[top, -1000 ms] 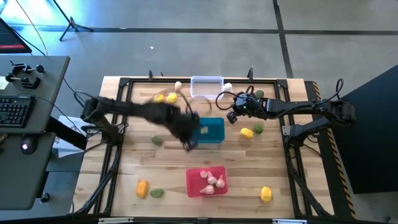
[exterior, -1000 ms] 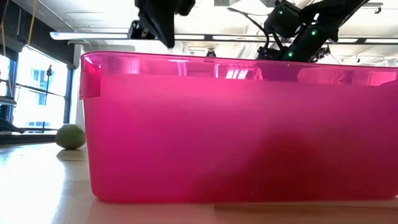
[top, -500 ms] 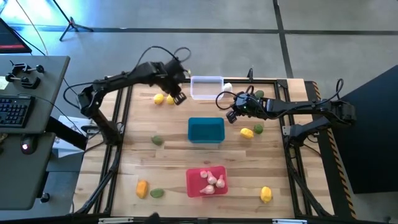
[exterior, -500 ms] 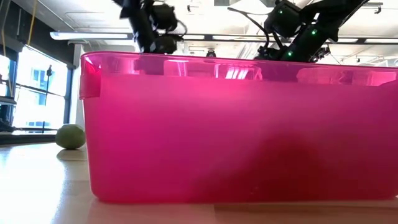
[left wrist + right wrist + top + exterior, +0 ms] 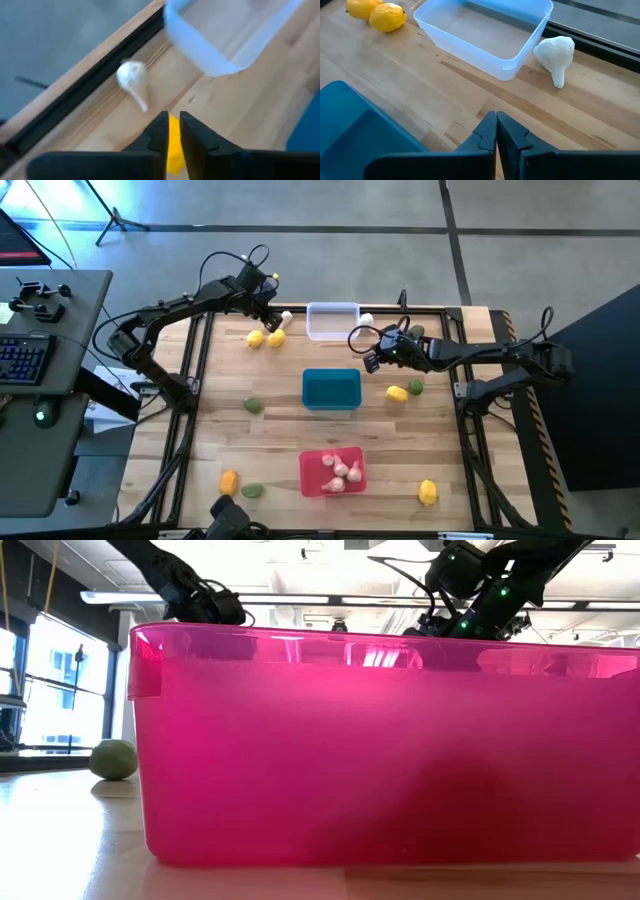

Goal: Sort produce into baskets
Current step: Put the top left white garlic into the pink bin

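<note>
Produce (image 5: 340, 469): 4 pink bulbs lie in red basket (image 5: 309, 476).

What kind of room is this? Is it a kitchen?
Probably not a kitchen; more likely a robot lab or workshop. A wooden table holds toy produce and a red basket, a keyboard sits on a side desk, and the floor is bare concrete.

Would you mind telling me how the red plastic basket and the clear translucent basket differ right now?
The red plastic basket holds several whitish-pink garlic bulbs; the clear translucent basket looks empty in the right wrist view. The red one sits near the table's front edge, the clear one at the far edge, with the teal basket between them. The red walls are strongly tinted; the clear one shows the wood through its base. Both are small rectangular tubs of similar size.
</note>
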Controlling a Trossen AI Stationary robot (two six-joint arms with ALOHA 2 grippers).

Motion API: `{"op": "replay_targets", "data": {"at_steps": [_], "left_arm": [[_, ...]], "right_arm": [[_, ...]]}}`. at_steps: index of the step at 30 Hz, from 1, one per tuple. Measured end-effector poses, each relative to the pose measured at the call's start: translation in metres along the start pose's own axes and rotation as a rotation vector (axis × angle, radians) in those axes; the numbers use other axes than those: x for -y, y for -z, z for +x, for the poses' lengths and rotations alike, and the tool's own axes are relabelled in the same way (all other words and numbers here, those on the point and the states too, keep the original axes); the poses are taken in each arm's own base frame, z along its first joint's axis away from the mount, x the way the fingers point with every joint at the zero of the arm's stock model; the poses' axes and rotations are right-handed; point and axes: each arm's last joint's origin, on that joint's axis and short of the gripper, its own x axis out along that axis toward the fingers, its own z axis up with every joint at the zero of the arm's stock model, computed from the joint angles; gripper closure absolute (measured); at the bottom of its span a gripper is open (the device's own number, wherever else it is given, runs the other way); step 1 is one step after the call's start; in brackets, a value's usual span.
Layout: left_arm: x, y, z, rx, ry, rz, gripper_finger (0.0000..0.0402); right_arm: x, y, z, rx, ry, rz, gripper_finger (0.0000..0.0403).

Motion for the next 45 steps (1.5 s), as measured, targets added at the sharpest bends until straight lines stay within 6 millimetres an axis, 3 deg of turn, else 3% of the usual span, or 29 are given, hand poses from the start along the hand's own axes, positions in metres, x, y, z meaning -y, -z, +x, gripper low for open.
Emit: {"op": "replay_targets", "data": {"at_steps": [6,10,16,26,36,40,45], "left_arm": [[0.000,0.014,0.015,0.008,-0.031,-0.108,0.0294],[-0.004,0.010,0.025,0.083,-0.057,-0.162,0.0251],[-0.015,0.014,0.054,0.042,-0.062,-0.200,0.0229],[-0.022,0.015,0.088,-0.040,-0.072,-0.204,0.0229],[-0.032,0.023,0.108,-0.079,-0.118,-0.223,0.0234],[-0.036,0.022,0.113,-0.057,-0.129,-0.214,0.0262],[-0.038,0.022,0.117,-0.053,-0.150,-0.136,0.0332]], "right_arm": [[0.000,0.000,0.000,-0.003,-0.011,-0.031,0.0403],[-0.002,-0.002,0.000,0.014,-0.032,-0.075,0.0403],[-0.003,-0.003,0.000,0.026,-0.045,-0.090,0.0403],[-0.004,-0.005,0.000,0.047,-0.049,-0.040,0.0403],[-0.004,-0.006,0.000,0.062,-0.034,-0.033,0.0403],[-0.004,-0.006,0.000,0.063,-0.031,-0.033,0.0403],[-0.003,-0.006,0.000,0.069,-0.019,-0.033,0.0403]]}}
